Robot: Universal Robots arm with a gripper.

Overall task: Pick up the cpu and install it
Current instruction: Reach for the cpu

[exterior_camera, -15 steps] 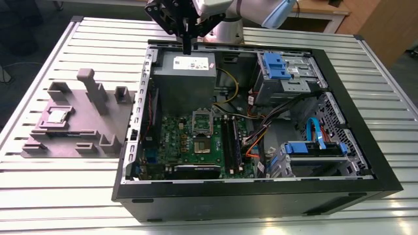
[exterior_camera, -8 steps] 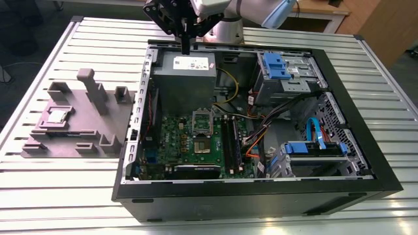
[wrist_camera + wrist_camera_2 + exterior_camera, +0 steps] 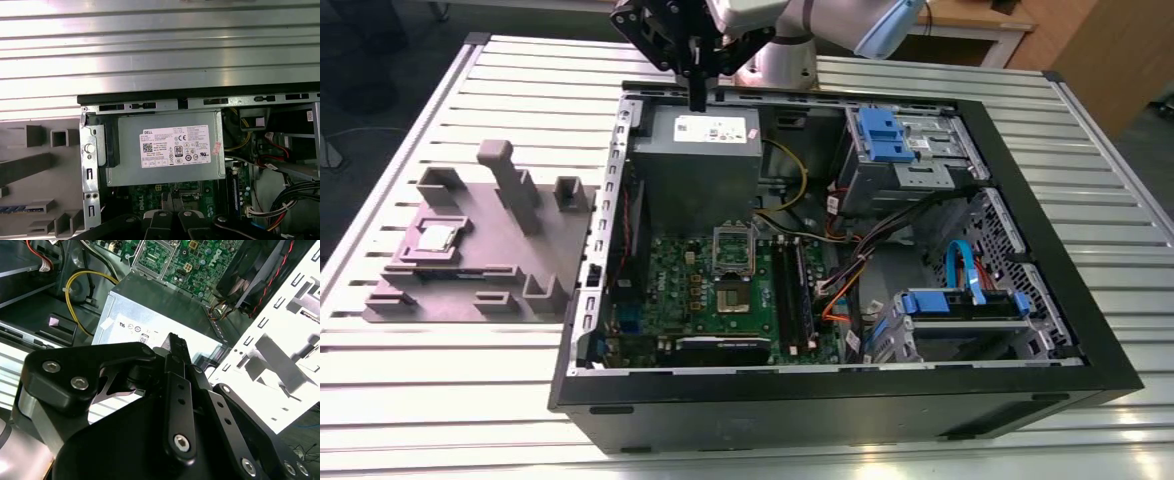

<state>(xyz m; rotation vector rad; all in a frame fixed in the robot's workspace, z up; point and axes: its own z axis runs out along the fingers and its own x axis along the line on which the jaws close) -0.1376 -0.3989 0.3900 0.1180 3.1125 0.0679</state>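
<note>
Apparently pickup has not begun. Exterior view: the pincer (image 3: 698, 100), closed on nothing, hangs over the power supply (image 3: 700, 165) inside the open computer case (image 3: 854, 420), whose motherboard socket (image 3: 731, 290) looks empty. The cpu (image 3: 438, 238) lies well apart in a grey holder (image 3: 520, 250) on the surface (image 3: 454, 400). Second wrist view: pincer (image 3: 177, 342) above the power supply (image 3: 160, 310). First wrist view: likewise, pincer (image 3: 171, 200), power supply (image 3: 170, 150).

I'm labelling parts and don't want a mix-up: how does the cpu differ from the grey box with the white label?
Size: the cpu is a small flat square, the grey box far bigger. Place: the cpu lies on the grey stand outside the computer case, the grey box sits inside it. Top: the cpu is plain silvery, the grey box bears a white label. Both look metallic.
</note>
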